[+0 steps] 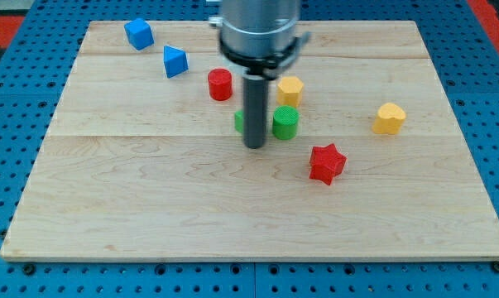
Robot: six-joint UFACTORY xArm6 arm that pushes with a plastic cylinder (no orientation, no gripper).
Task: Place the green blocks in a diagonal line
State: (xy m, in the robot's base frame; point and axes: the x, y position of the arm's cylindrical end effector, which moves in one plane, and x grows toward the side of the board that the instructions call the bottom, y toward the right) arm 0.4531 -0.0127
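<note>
Arm hung straight down from the view's top, its dark rod vertical. The tool, a bare rod with no jaws, held nothing; my tip [254, 146] rested on the table [150, 207]. Green cylinder [285, 122] just right of it. A second green block [240, 122], shape mostly hidden behind the rod, just left. Red cylinder [220, 84] beyond, upper left. Pale wooden table sat on blue pegboard [9, 124].
</note>
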